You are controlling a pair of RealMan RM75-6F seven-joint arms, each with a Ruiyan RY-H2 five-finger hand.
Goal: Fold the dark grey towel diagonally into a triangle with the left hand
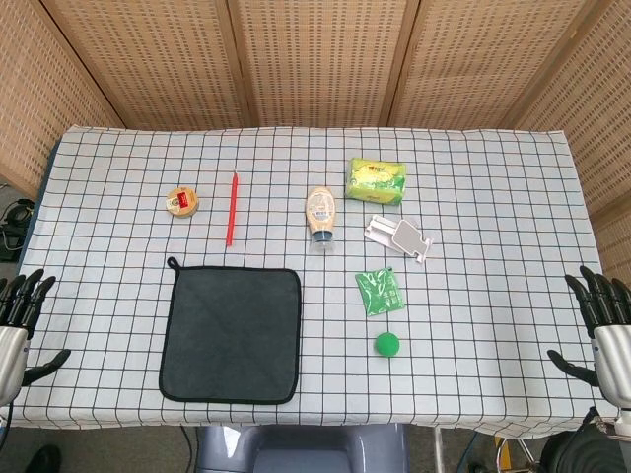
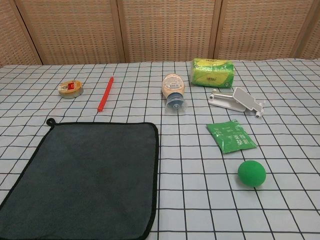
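Dark grey towel (image 1: 232, 333) lies flat and unfolded on the checked tablecloth of the table (image 1: 493, 187), its hanging loop at the far left corner, well to the right of the left hand's fingers (image 1: 28, 291). The left hand (image 1: 20, 330) hovers at the near left edge of the table, fingers spread and holding nothing, clear of the towel. The right hand (image 1: 606, 325) sits at the near right edge, fingers likewise spread and empty; neither hand shows in the chest view. Between the two hands, right of the towel, a green ball (image 1: 386, 343) rests near the front with a green sachet (image 1: 381, 292) just behind it. Farther from the fingers, a white plastic stand (image 1: 397, 237) lies tipped over, a squeeze bottle (image 1: 320, 216) lies on its side with its cap toward the robot, and a yellow-green packet (image 1: 377, 180) sits beyond them. A red pen (image 1: 232, 209) and a small round tin (image 1: 182, 202) lie beyond the towel's far edge, the tin nearer the left hand's side. Woven panels (image 1: 315, 59) stand behind the table.
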